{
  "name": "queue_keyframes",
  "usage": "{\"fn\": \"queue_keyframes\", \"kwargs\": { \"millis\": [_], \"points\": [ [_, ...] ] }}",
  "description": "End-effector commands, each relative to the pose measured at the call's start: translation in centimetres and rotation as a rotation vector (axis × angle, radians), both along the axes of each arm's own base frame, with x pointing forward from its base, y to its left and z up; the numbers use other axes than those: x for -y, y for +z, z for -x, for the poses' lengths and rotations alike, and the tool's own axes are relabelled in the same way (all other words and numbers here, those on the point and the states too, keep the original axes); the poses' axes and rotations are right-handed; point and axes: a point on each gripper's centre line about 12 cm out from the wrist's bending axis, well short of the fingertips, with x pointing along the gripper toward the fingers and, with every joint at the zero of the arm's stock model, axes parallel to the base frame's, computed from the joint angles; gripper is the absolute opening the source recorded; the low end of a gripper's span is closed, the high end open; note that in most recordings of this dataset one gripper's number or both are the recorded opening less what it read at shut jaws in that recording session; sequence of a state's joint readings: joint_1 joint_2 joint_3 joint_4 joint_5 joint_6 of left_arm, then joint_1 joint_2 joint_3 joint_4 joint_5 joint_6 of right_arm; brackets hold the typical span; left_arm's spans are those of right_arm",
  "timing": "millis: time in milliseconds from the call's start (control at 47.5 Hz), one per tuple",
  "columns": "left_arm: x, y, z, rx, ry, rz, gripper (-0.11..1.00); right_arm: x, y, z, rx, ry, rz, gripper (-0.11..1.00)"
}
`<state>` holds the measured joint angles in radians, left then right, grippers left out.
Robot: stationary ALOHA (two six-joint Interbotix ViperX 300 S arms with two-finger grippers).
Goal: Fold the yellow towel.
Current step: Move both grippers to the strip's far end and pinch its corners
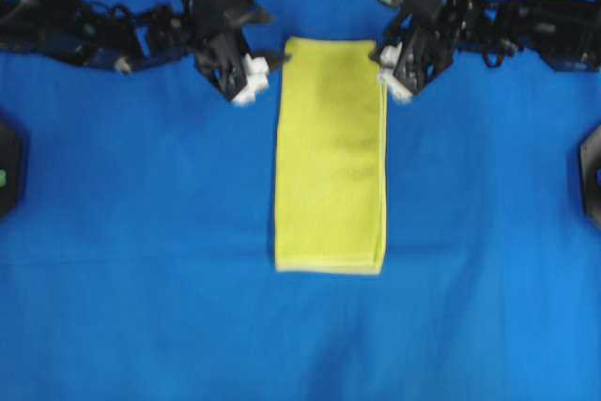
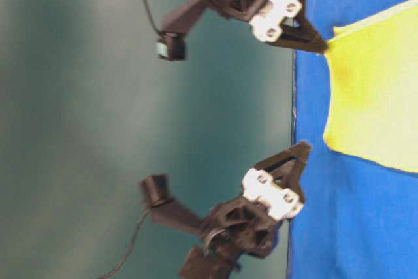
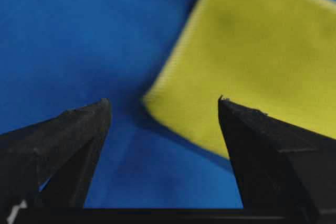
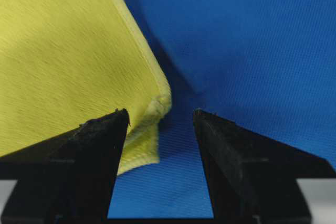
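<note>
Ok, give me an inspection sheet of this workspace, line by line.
Surface: blue cloth covers the table, mostly smooth.
Job's things: towel lies flat as a long rectangle, already folded once; doubled layers show at its corner in the right wrist view.
Clutter: nothing seen.
Grippers: left gripper open, beside the towel's top left corner; right gripper open, at the top right corner, its jaws straddling that corner; neither holds anything.
Cables: black cable runs up from one arm, another from the second arm.
Surroundings: plain teal-grey wall; dark fixtures at both table edges.
</note>
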<state>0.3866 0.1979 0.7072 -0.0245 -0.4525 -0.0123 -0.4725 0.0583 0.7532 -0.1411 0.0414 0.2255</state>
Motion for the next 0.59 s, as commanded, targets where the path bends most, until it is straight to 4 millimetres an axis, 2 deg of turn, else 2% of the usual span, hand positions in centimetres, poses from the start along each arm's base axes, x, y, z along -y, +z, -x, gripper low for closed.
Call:
{"fn": "queue_keyframes", "kwargs": {
  "millis": [0, 148, 295, 358, 527, 569],
  "points": [
    [-1.1, 0.1, -0.7, 0.019, 0.017, -0.011, 0.78, 0.6, 0.0, -0.3, 0.002, -0.004, 0.007, 0.58],
    [-1.5, -1.8, -1.4, -0.017, 0.017, 0.003, 0.76, 0.5, -1.2, -0.3, -0.029, 0.002, -0.003, 0.58],
    [-1.2, -3.2, -1.5, -0.056, 0.009, 0.018, 0.66, 0.4, -1.5, -0.2, -0.040, 0.005, -0.009, 0.52],
    [-0.8, -3.7, -1.6, -0.077, -0.001, 0.024, 0.58, 0.1, -1.5, -0.2, -0.045, 0.014, -0.007, 0.45],
    [-0.5, -4.0, -1.5, -0.113, -0.021, 0.013, 0.30, -0.6, -1.7, -0.3, -0.080, 0.042, -0.011, 0.10],
    [-0.5, -3.9, -1.5, -0.116, -0.023, 0.009, 0.24, -0.7, -1.8, -0.2, -0.093, 0.043, -0.016, 0.06]
  ]
}}
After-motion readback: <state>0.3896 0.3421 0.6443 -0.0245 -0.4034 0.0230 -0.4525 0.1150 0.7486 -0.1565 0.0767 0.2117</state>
